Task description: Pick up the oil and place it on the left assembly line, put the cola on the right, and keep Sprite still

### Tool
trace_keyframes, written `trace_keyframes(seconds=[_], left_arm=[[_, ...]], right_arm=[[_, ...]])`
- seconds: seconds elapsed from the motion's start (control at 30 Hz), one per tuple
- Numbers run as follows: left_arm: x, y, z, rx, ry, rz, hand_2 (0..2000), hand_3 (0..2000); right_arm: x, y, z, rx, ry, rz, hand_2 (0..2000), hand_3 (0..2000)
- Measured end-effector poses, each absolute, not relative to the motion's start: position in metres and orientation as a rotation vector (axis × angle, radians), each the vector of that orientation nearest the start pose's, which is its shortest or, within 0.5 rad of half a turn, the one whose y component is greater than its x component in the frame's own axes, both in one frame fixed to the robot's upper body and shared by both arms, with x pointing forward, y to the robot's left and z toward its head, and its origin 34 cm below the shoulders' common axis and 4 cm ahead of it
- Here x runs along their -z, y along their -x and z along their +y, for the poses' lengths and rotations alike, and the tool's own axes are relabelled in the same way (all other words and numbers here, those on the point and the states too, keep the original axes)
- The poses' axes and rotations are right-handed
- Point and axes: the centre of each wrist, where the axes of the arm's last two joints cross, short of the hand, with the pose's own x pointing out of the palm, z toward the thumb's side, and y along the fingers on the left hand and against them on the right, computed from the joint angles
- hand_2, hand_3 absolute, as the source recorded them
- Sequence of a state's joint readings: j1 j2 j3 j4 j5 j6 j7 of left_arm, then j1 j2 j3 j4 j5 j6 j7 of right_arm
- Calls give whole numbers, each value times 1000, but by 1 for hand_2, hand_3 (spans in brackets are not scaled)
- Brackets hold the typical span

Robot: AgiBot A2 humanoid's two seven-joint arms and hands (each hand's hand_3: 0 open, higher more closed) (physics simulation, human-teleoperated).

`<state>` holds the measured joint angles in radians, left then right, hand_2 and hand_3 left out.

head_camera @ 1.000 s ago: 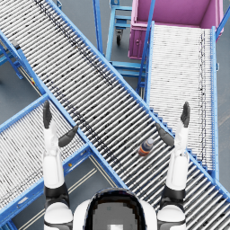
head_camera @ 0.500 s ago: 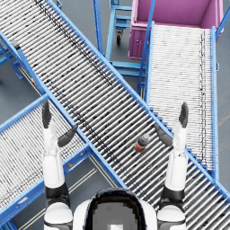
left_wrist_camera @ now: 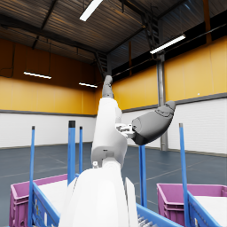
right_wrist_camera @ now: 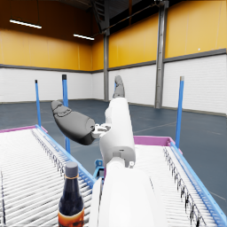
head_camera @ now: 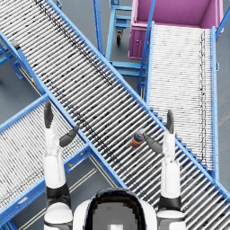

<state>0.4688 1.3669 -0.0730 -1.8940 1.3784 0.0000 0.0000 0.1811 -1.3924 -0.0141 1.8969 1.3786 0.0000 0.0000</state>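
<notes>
Now | dark bottle (head_camera: 138,139), likely cola, upright on middle conveyor (head_camera: 90,90) | 9 o'clock off your right hand (head_camera: 164,136), beside its thumb | left hand (head_camera: 55,130) well apart | both hands spread, empty

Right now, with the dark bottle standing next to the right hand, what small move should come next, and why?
Probably ease the right hand sideways toward the dark bottle and close around it. The bottle stands upright on the middle roller belt, just off that hand's thumb, and the hand is open and holds nothing. The left hand is open too, but it is across the belt.
</notes>
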Motion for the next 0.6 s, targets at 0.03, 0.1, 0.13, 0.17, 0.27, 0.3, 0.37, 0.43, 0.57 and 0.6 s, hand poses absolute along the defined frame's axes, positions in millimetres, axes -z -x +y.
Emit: trace_keyframes(seconds=[0.03,0.1,0.13,0.17,0.27,0.3,0.37,0.43,0.57,0.6], left_arm=[[-314,-255,231,1470,-638,-606,0,0],[-312,-255,230,1476,-633,-603,0,0],[-312,-255,229,1477,-630,-602,0,0],[-311,-255,229,1477,-628,-602,0,0],[-310,-255,229,1480,-623,-600,0,0],[-309,-255,229,1480,-622,-600,0,0],[-309,-256,228,1481,-619,-599,0,0],[-308,-257,228,1482,-614,-597,0,0],[-308,-261,230,1474,-602,-593,0,0],[-307,-262,231,1471,-599,-592,0,0]], right_arm=[[-224,-234,-210,-1599,376,-388,0,0],[-212,-233,-203,-1637,337,-352,0,0],[-206,-233,-199,-1654,319,-335,0,0],[-200,-232,-196,-1669,300,-316,0,0],[-180,-236,-188,-1704,236,-258,0,0],[-174,-239,-186,-1714,215,-240,0,0],[-163,-244,-180,-1731,175,-206,0,0],[-151,-252,-174,-1747,134,-173,0,0],[-130,-267,-160,-1777,59,-106,0,0],[-126,-271,-157,-1782,42,-89,0,0]])
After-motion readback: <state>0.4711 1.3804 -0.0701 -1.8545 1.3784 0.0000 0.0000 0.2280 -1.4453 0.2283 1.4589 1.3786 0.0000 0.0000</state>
